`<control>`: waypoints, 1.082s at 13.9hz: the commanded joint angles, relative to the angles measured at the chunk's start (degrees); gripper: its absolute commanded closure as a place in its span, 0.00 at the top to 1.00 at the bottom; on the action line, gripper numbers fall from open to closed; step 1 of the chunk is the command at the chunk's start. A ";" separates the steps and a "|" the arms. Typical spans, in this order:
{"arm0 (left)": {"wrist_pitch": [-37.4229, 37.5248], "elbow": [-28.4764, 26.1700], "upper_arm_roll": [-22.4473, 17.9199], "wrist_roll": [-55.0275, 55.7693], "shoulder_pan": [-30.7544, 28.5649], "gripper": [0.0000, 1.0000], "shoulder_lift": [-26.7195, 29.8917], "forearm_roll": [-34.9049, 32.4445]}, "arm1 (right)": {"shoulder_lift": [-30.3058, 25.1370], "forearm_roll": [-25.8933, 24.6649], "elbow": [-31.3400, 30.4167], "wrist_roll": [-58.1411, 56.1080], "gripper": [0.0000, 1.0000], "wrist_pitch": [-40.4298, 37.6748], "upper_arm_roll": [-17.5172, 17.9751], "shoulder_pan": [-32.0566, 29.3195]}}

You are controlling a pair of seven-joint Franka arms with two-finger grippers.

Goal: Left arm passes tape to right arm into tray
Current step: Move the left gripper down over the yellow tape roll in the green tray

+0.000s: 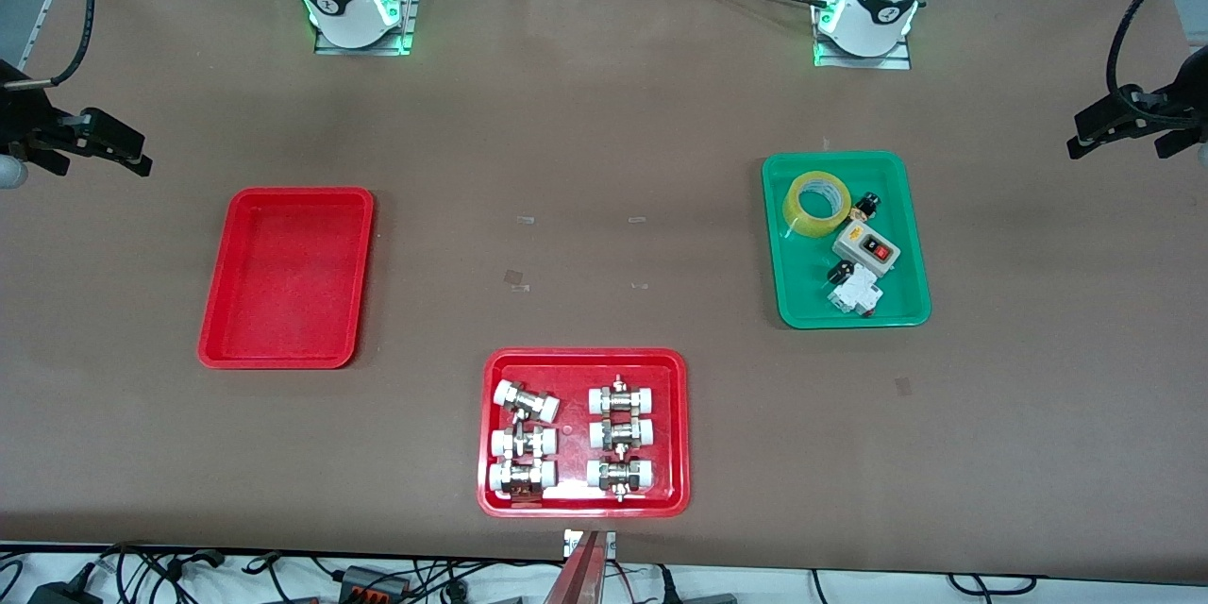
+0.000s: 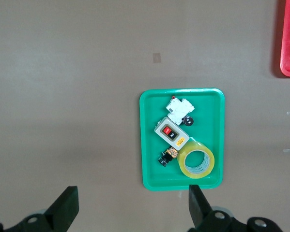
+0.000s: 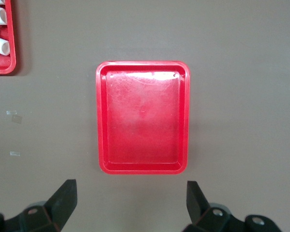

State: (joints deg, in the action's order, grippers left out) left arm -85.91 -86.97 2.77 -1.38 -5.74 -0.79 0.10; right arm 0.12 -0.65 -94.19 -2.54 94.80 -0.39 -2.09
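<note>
The tape [image 1: 802,220], a translucent yellow roll, lies flat in a green tray [image 1: 802,288] toward the left arm's end of the table. It also shows in the left wrist view [image 2: 184,167]. The plain red tray [image 1: 283,278] lies empty toward the right arm's end and fills the middle of the right wrist view [image 3: 142,116]. My left gripper [image 2: 132,208] is open and empty, high over the bare table beside the green tray [image 2: 152,145]. My right gripper [image 3: 130,200] is open and empty, high over the bare table beside the red tray. Both grippers show in the front view.
The green tray also holds a grey switch box [image 1: 865,251], a white breaker [image 1: 854,291] and small black parts. A wider red tray [image 1: 585,357] with several metal fittings lies nearer the front camera, mid-table. My black grippers [image 1: 1132,118] reach in at both table ends.
</note>
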 commanded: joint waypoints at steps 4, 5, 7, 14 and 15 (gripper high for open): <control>2.67 1.36 0.22 0.33 -0.06 1.00 -0.61 0.87 | -1.35 -0.23 -1.35 -0.10 1.00 0.12 0.39 -0.28; 2.76 1.28 0.22 0.33 -0.06 1.00 -0.70 0.87 | -1.35 -0.23 -1.35 -0.10 1.00 0.12 0.39 -0.37; 3.64 0.84 0.31 0.33 -0.06 1.00 -1.66 1.04 | -1.26 -0.23 -1.35 -0.19 1.00 0.12 0.48 -0.28; -8.01 -20.57 3.02 1.99 0.38 1.00 -1.06 3.85 | -0.39 -0.23 -0.47 -0.28 1.00 -0.05 0.39 -0.37; -11.79 -25.39 3.73 2.95 0.38 1.00 -0.18 4.81 | -0.30 -0.23 -0.47 -0.19 1.00 0.21 0.48 -0.37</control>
State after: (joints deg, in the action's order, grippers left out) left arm -91.84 -103.23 4.89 -0.14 -5.22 -4.08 3.25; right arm 0.30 -0.65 -94.25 -2.54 94.81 -0.38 -2.10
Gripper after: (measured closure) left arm 0.000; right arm 0.000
